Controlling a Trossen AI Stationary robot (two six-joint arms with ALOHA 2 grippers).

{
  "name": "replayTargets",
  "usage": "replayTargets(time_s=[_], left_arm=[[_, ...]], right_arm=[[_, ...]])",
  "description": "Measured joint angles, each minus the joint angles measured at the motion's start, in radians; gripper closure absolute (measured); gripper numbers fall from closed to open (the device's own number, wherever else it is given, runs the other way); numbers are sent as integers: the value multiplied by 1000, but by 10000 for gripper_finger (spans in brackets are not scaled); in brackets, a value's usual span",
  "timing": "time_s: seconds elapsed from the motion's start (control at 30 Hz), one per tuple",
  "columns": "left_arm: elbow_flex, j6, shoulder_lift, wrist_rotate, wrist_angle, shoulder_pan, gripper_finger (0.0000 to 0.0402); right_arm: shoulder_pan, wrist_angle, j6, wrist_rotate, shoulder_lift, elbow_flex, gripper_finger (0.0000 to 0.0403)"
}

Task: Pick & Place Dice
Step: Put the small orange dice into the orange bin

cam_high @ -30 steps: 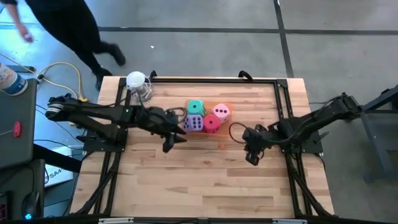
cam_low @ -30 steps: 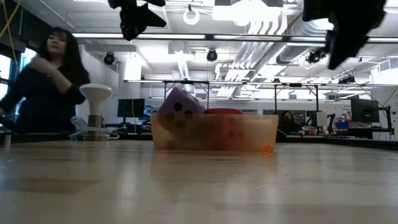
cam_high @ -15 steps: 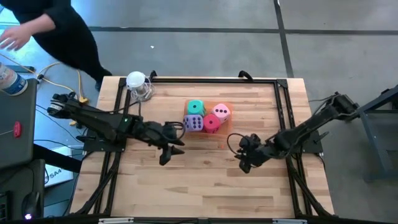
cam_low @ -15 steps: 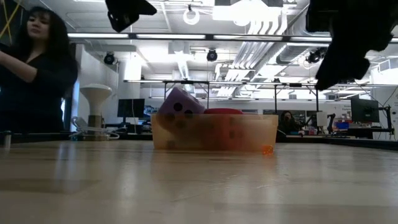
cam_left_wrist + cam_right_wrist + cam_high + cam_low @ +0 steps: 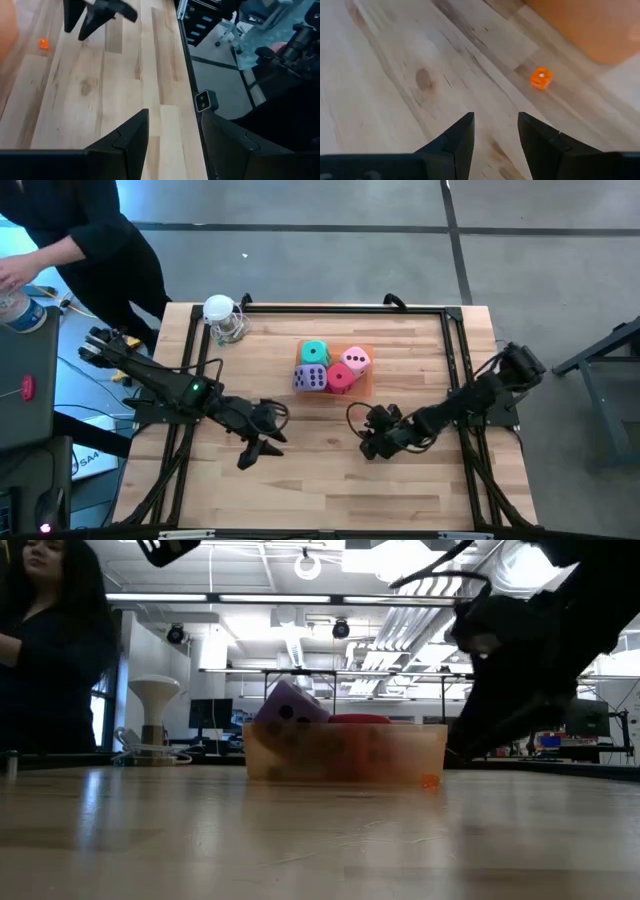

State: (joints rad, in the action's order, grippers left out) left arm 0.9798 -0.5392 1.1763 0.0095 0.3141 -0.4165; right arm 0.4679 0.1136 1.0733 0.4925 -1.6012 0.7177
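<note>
Dice inside orange tray

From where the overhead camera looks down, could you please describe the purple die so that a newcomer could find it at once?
Find the orange tray near the middle of the wooden table; four big soft dice sit packed in it. The purple die is at the tray's front left corner, in front of the green die and left of the red one, with the pink one diagonally behind. It is the only purple one.

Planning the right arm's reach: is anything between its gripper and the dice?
The orange tray's near wall rings the dice; a tiny orange cube lies before the right gripper. Nothing covers them from above.
</note>
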Motion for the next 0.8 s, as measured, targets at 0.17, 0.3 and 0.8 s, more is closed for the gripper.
replayTargets(time_s=[0.17, 0.3, 0.8], left_arm=[[0, 11, 0, -15, 0, -15, 224], [0, 11, 0, -15, 4, -14, 224], [0, 11, 0, 19, 16, -14, 224]], right_arm=[[-28, -80, -22, 12, -65, 0, 269], [-58, -95, -14, 6, -106, 0, 271], [-123, -96, 81, -5, -109, 1, 272]])
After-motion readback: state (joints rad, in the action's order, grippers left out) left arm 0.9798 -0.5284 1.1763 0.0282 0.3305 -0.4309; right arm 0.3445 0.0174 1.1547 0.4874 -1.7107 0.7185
